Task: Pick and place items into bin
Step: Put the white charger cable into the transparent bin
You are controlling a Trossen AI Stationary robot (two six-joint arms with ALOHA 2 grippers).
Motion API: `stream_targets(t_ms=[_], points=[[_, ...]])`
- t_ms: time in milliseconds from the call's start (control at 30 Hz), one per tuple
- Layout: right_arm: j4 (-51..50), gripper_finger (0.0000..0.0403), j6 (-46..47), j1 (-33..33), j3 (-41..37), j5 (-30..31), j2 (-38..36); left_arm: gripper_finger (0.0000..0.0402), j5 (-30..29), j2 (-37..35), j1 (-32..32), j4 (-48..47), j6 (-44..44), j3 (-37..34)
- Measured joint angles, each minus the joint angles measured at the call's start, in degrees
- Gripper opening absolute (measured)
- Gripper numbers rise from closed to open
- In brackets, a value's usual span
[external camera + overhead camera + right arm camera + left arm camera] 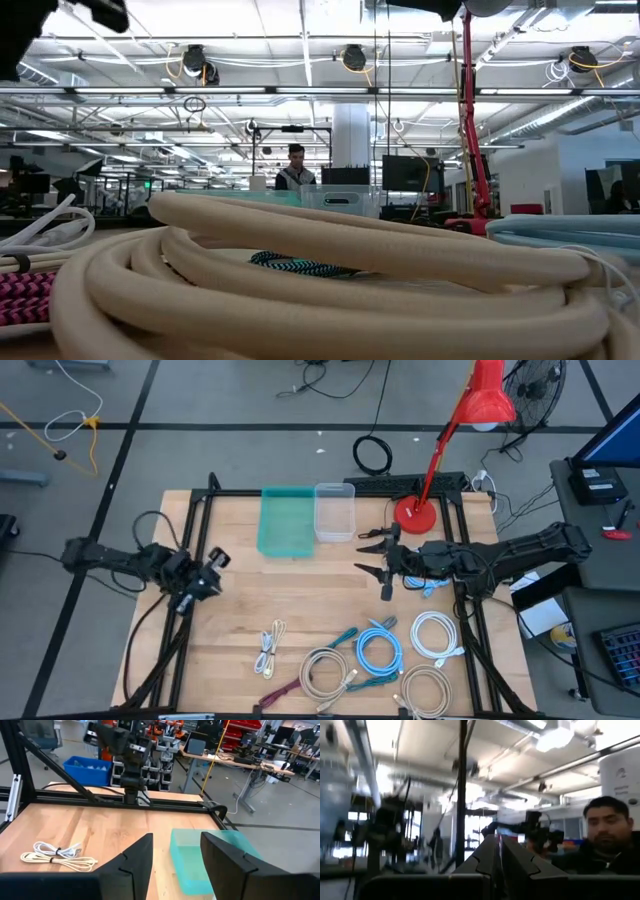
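Fingers of the right gripper (372,555) spread apart, empty, near the teal bin (285,521), its long axis running front-to-back.

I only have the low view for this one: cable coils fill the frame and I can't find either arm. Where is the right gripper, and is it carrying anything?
Observer: The right gripper is over the table near the clear bin. Its jaws are open with nothing between them.
Reviewer: Has anything gone into the bins?
Observer: The teal bin looks empty from above and in the right wrist view.
Reviewer: And the left arm?
Observer: The left gripper waits at the table's left side, jaws shut, holding nothing.
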Motion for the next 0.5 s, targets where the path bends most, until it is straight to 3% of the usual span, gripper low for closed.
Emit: stream_targets(t_ms=[133, 233, 400, 500], points=[[-1.36, 0.0155, 0.02, 0.0, 0.0, 0.02, 0.0, 0.0044, -4.96, 16.53, -5.06, -9.95, -2.12, 10.12], [-2.38, 0.0155, 0.06, 0.0, -0.02, 0.07, 0.0, 0.0069, -8.49, 30.43, -9.34, -19.26, -3.67, 21.83], [-4.28, 0.0155, 1.52, 0.0, -0.02, 0.07, -0.36, 0.0107, -10.54, 47.01, -14.16, -48.44, -2.54, 46.15], [-5.62, 0.0155, 1.57, 0.0, -0.02, 0.07, -1.34, 0.0112, -15.44, 54.39, -16.8, -69.41, -7.61, 57.84]])
